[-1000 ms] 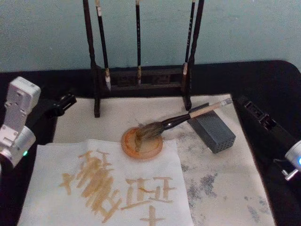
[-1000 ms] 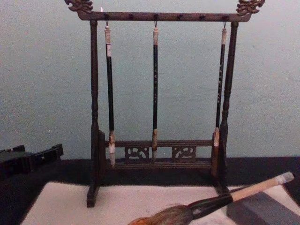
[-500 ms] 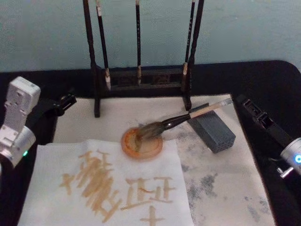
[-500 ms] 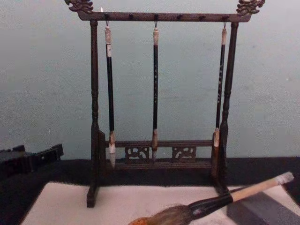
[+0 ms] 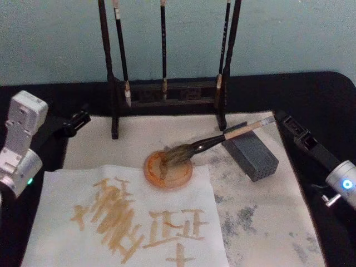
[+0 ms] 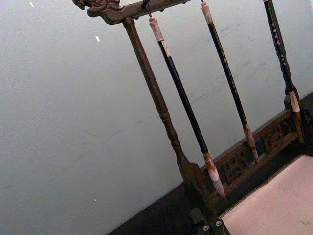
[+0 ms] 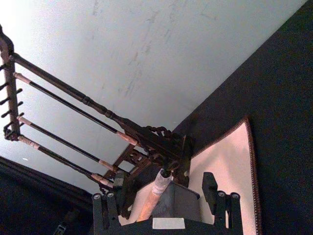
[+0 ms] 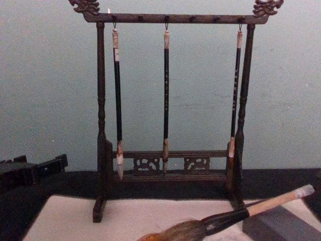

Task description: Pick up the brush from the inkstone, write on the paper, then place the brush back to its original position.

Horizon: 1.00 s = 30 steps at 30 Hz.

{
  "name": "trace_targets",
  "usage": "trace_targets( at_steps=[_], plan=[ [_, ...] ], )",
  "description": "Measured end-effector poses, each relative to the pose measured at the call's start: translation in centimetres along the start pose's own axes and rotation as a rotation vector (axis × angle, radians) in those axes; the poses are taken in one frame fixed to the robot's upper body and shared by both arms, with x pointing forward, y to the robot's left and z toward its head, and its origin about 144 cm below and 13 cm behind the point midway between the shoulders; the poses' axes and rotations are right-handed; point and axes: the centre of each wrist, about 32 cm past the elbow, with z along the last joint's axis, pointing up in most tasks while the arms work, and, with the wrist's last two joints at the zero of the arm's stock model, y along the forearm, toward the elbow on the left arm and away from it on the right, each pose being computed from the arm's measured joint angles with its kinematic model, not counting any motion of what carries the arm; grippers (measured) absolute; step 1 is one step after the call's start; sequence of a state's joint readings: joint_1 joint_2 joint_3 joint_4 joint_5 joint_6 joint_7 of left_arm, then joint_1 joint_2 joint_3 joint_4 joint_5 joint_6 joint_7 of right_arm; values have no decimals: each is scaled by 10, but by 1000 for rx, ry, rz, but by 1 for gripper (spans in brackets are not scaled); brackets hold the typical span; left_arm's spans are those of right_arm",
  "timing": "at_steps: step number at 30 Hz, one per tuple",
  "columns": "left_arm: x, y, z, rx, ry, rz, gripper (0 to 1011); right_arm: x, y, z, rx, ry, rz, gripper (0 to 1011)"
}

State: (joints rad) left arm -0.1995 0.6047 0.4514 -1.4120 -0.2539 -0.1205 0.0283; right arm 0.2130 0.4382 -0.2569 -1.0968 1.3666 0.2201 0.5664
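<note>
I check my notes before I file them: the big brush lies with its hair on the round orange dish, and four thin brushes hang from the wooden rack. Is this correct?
Not quite. Three thin brushes hang from the wooden rack, not four; the chest view shows it. The big brush does lie with its hair on the round orange dish.

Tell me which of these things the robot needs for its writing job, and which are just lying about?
Needed: the brush, its head resting on the inkstone; the paper; right gripper, open, near the handle's end; left gripper, parked left of the rack.
Lying about: wooden rack with three thin brushes; grey block; stained mat.
</note>
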Motion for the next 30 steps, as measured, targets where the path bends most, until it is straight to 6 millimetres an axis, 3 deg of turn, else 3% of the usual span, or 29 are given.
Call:
trace_targets(
  at_steps=[30],
  plan=[
    [0,0,0,0,0,0,1002,1,23,-7,-46,14,4,1008]
  ],
)
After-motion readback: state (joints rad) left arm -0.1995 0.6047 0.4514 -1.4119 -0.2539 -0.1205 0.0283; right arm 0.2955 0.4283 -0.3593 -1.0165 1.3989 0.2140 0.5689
